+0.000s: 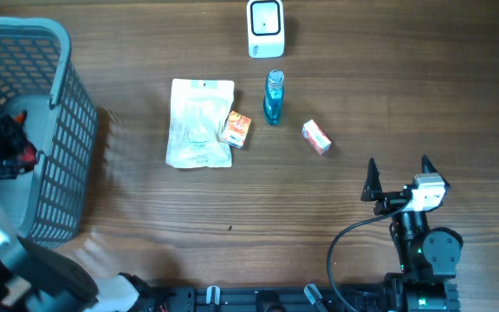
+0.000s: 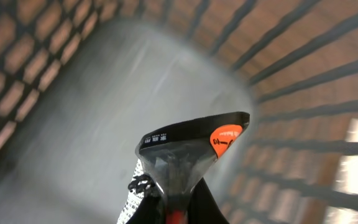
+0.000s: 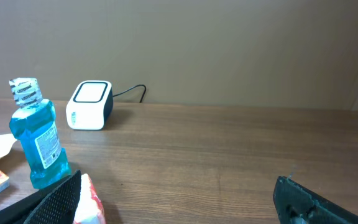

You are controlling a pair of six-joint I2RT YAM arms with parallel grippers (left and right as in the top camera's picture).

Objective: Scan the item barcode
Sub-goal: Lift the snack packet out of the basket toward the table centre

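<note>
- Left pincer is clamped on a packet down inside the basket. It grips the lower end, with the black top strip and orange logo towards the wrist cam.
- Looks like the pick step: lift the item out so it can go to the scanner at the far edge of the desk.
- No barcode visible on the packet, so I can't tell which face carries it. It may need turning at the scanner.
- Right pincer has its jaws wide apart and empty, parked front right, probably to keep the route clear.
- White pouch, orange box, mouthwash bottle and second box lie near the scanner. Can't tell if they're scanned or queued.
</note>
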